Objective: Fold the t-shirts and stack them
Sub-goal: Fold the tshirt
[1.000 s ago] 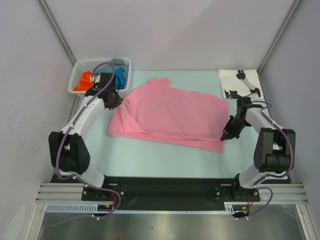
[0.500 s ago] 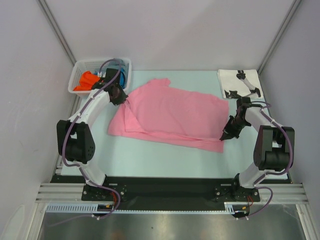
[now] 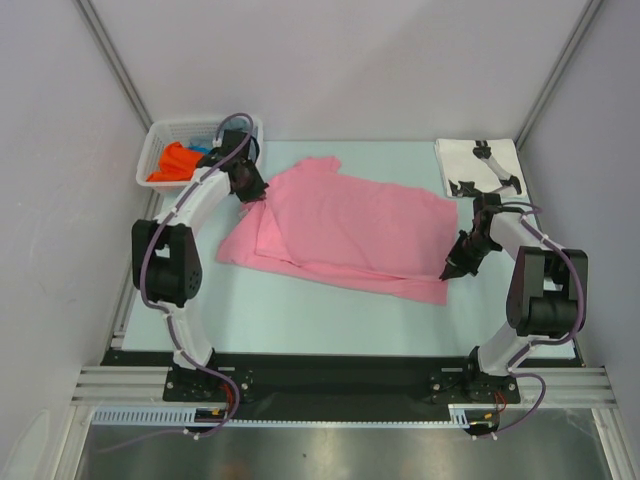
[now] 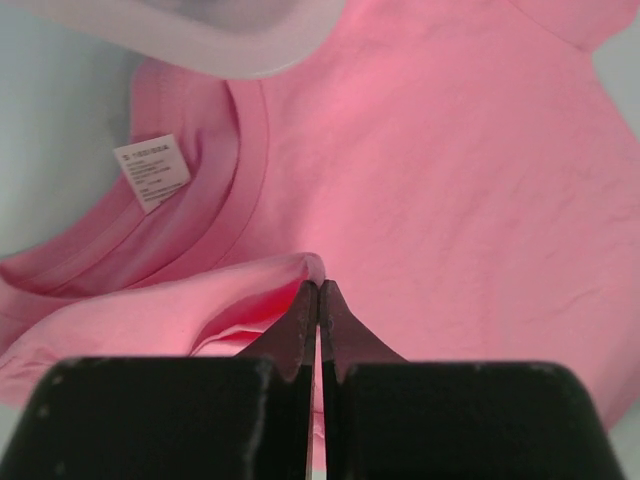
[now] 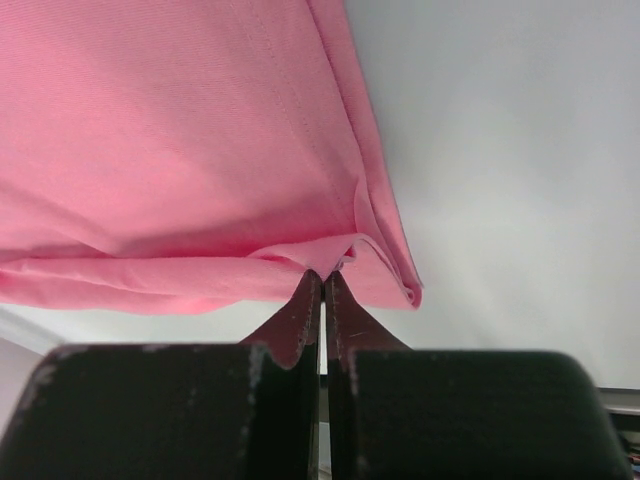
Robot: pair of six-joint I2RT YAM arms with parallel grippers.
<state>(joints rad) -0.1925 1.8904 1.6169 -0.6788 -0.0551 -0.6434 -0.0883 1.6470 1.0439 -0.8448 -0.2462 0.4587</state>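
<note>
- Now carries the collar side of the pink t-shirt (image 3: 350, 225) inward, pinched in the left pincer (image 3: 250, 190), jaws pressed together on a raised ridge of cloth just beside the neckline and its white label (image 4: 152, 172).
- Stands further from the near-left edge than a second ago, nearer the white lattice basket (image 3: 185, 124), with the left arm swung in towards the middle.
- Doubles the shirt's left edge over the body as a result, so a narrow folded band shows there.
- Keeps the near-right hem corner in the right pincer (image 3: 448, 270), closed tight on the pink hem, in the same spot throughout.
- Leaves the shirt spread across the middle of the surface (image 3: 300, 300), between the basket and the folded white printed t-shirt (image 3: 465, 155) at far right.
- Suggests a first fold under way but not finished: still needs laying flat and letting go.
- Leaves the orange t-shirt (image 3: 172, 160) waiting in the basket.
</note>
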